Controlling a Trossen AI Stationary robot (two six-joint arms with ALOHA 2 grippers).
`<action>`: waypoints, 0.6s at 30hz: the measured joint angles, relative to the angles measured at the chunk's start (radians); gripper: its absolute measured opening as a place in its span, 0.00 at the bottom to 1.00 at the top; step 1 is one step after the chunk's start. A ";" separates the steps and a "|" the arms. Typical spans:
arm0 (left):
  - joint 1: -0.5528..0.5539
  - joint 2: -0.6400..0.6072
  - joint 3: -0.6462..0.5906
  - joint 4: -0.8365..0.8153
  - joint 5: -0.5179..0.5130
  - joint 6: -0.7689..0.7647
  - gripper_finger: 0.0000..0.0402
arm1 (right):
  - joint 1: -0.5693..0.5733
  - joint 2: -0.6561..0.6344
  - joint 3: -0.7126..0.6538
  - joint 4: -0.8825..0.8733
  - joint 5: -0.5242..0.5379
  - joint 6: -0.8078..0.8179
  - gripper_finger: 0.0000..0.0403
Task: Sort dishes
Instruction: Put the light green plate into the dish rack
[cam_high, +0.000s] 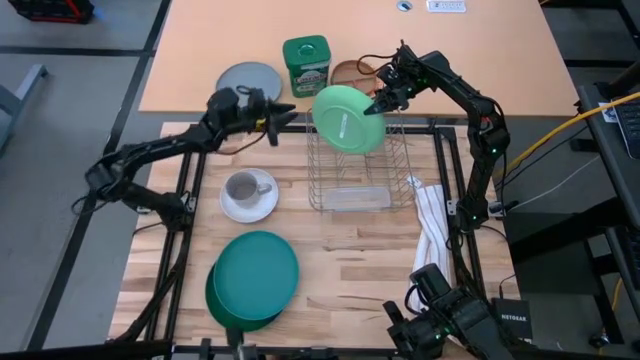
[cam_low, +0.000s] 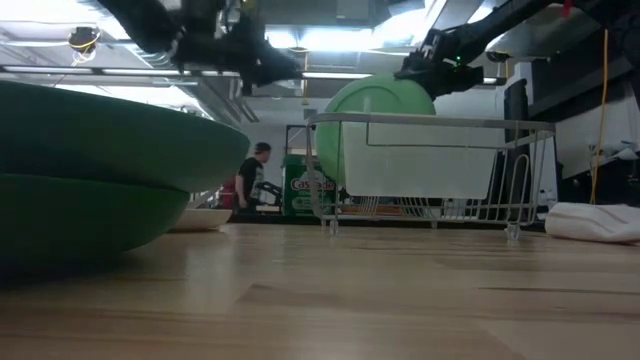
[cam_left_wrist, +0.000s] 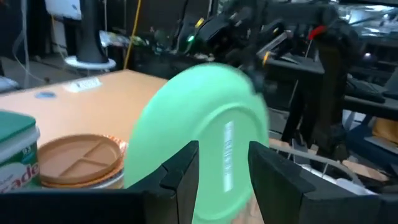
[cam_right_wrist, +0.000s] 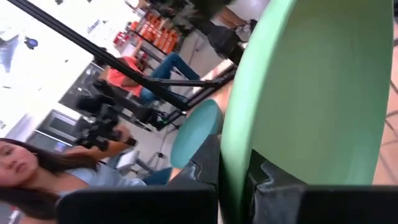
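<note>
A light green plate (cam_high: 345, 118) stands on edge over the far end of the wire dish rack (cam_high: 350, 170), with my right gripper (cam_high: 381, 103) shut on it. My left gripper (cam_high: 290, 111) is level with the plate, just to its left, and open; in the left wrist view the plate (cam_left_wrist: 205, 137) fills the gap beyond the fingers, untouched. A grey mug (cam_high: 243, 187) sits on a white saucer (cam_high: 249, 203). A teal plate (cam_high: 257, 277) lies on a dark green one (cam_high: 222, 300) near the front edge. My right gripper pinches the light green plate's rim (cam_right_wrist: 236, 168) between its two fingers, one on each face. The fingers come roughly level from the far right, at the plate's upper right edge (cam_high: 370, 108). The plate hangs tilted on edge, its lower part dipping into the rack (cam_low: 430, 165).
Beyond the rack on the far table stand a green tin (cam_high: 305, 63), a flat grey plate (cam_high: 250, 78) and a brown plate (cam_high: 349, 71). A white cloth (cam_high: 432, 222) lies right of the rack. People show in the room behind.
</note>
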 joint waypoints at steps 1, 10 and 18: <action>0.023 0.031 0.014 0.008 0.036 -0.001 0.32 | 0.001 0.000 0.000 -0.004 -0.009 0.000 0.04; 0.141 0.231 0.165 0.015 0.238 0.023 0.32 | 0.060 0.000 0.000 -0.021 -0.008 0.000 0.04; 0.218 0.258 0.208 0.015 0.437 0.057 0.32 | 0.116 0.000 0.000 -0.022 0.004 -0.017 0.04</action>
